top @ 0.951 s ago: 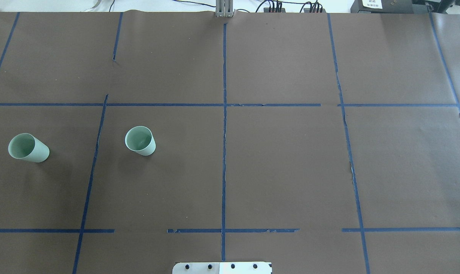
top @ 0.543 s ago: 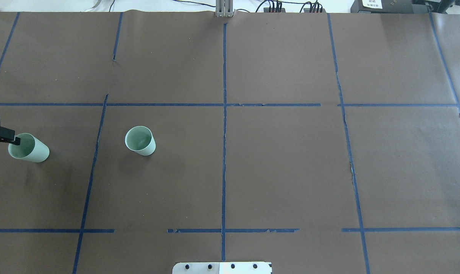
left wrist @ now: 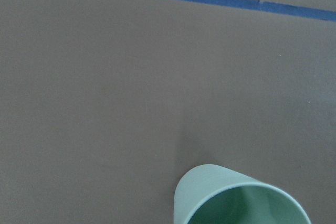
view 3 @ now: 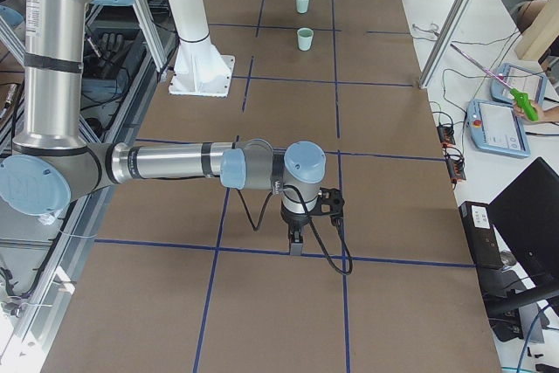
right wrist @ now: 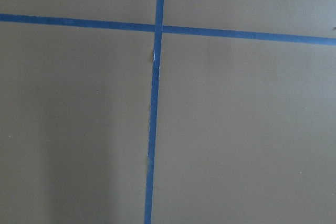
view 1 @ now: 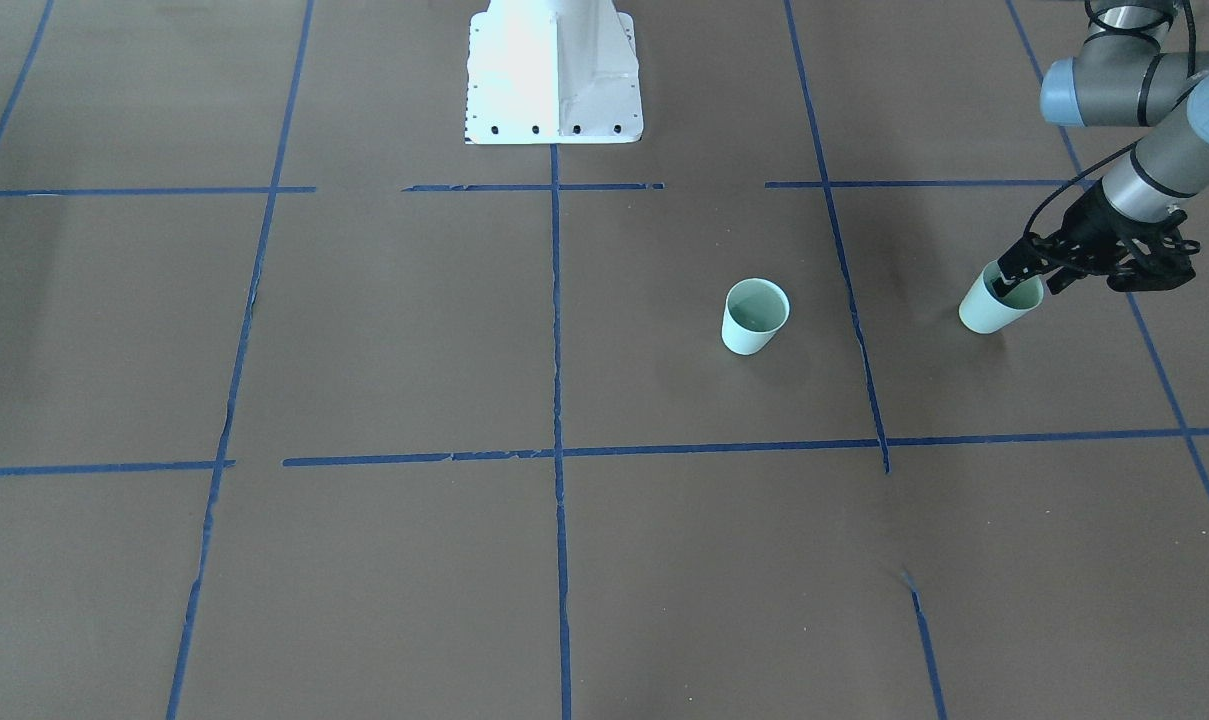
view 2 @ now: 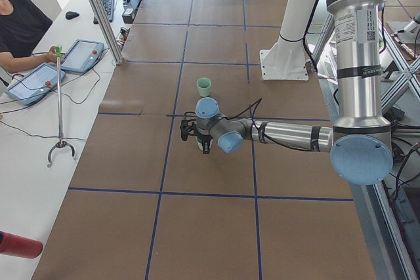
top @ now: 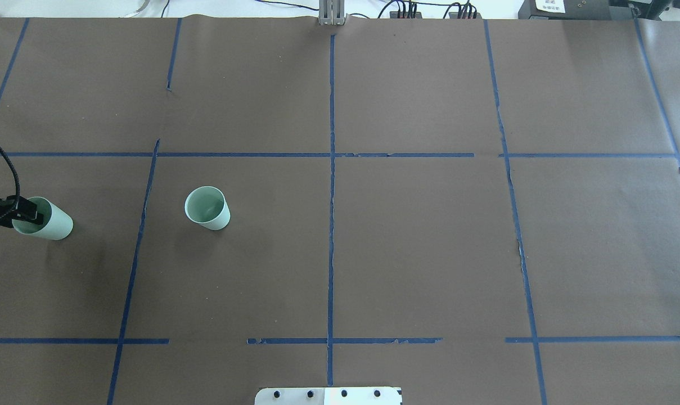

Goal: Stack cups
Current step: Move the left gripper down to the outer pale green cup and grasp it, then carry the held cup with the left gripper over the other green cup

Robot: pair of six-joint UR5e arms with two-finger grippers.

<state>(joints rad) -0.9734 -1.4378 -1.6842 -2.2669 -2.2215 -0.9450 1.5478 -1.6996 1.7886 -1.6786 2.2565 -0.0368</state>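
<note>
The left gripper [view 1: 1014, 278], cut off overhead, is hanging one finger inside the leftmost mint-green cup [view 1: 986, 313]; its grip cannot be told.

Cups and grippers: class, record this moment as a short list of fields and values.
outer cup: upright on the table
inner cup: upright, standing alone, apart from the outer cup
left gripper: fingers at the outer cup's rim, one inside it; open or shut unclear
right gripper: above bare table, far from both cups; state unclear
stack: not yet made
</note>
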